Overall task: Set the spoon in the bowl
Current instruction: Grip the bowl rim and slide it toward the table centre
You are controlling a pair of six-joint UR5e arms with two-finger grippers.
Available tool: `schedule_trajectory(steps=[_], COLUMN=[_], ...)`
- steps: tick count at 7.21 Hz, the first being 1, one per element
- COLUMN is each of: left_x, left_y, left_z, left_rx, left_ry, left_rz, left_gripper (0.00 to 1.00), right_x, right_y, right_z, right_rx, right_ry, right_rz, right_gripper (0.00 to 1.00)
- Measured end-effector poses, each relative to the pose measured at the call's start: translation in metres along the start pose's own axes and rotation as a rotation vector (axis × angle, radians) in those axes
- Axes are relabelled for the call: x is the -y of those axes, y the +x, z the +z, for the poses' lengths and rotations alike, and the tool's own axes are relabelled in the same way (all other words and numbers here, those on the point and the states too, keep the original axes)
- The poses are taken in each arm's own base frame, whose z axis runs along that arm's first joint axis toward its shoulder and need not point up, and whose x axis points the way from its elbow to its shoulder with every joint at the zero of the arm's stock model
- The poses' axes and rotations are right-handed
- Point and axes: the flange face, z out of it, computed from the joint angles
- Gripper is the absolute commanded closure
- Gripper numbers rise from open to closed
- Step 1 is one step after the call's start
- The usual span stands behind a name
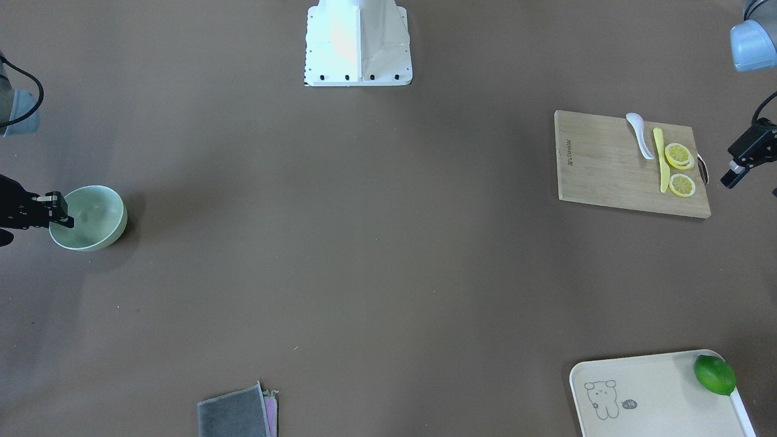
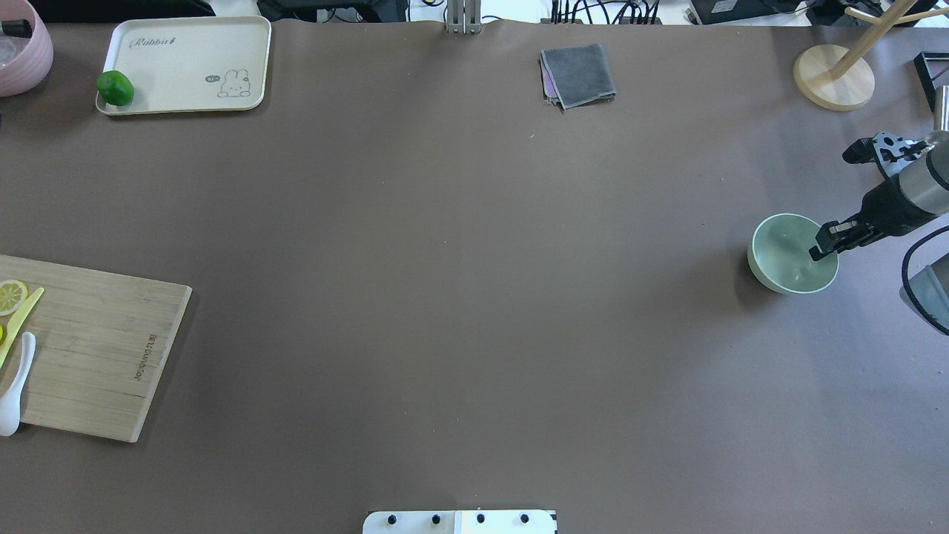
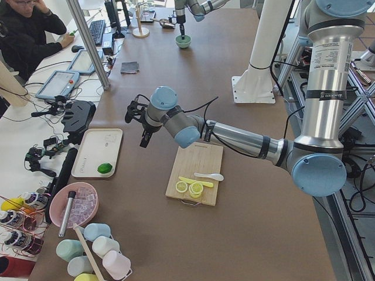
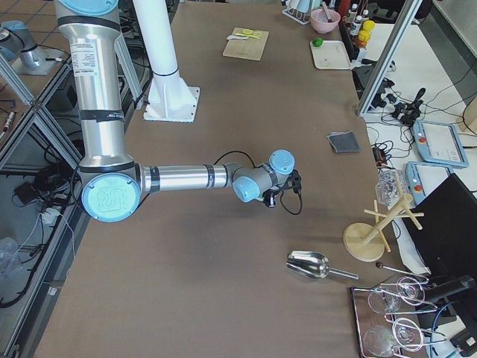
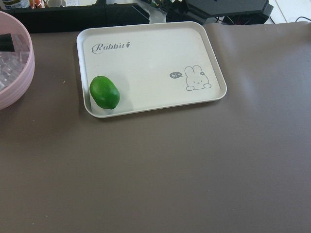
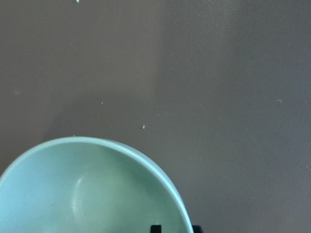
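The white spoon (image 1: 640,136) lies on the wooden cutting board (image 1: 598,167), next to a yellow knife (image 1: 660,161); it also shows in the overhead view (image 2: 15,386). The mint-green bowl (image 1: 91,218) stands empty at the table's other end (image 2: 786,256). My right gripper (image 2: 824,247) is at the bowl's rim, one finger inside and one outside, closing on it; the right wrist view shows the rim (image 6: 87,189) between the fingertips. My left gripper (image 1: 731,167) hangs open and empty beside the cutting board, apart from the spoon.
Lemon slices (image 1: 678,156) lie by the knife. A cream tray (image 1: 661,388) holds a lime (image 1: 714,374). A folded grey cloth (image 1: 237,413) lies at the far edge. A pink bowl (image 2: 22,52) and a wooden stand (image 2: 834,74) sit in the corners.
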Motion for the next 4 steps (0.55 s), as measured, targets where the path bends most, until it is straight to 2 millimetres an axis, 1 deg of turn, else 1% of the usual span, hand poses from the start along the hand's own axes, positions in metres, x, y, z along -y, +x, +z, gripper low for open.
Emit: schedule_trajectory(steps=[1, 2, 3, 4], left_x=[0.002, 0.002, 0.003, 0.003], left_y=[0.003, 0.004, 0.004, 0.003], left_z=[-0.001, -0.001, -0.001, 0.000], left_rx=[-0.004, -0.006, -0.006, -0.005], left_ry=[0.002, 0.004, 0.003, 0.003], left_rz=[-0.016, -0.024, -0.028, -0.030], left_gripper=[0.02, 0.02, 0.02, 0.02], right_x=[0.001, 0.006, 0.017, 0.031], right_y=[-0.007, -0.026, -0.060, -0.106], right_z=[-0.004, -0.016, -0.037, -0.056], right_rx=[0.010, 0.039, 0.089, 0.138], right_ry=[0.007, 0.023, 0.048, 0.071], right_rz=[0.016, 0.051, 0.109, 0.167], right_gripper=[1.00, 1.00, 1.00, 1.00])
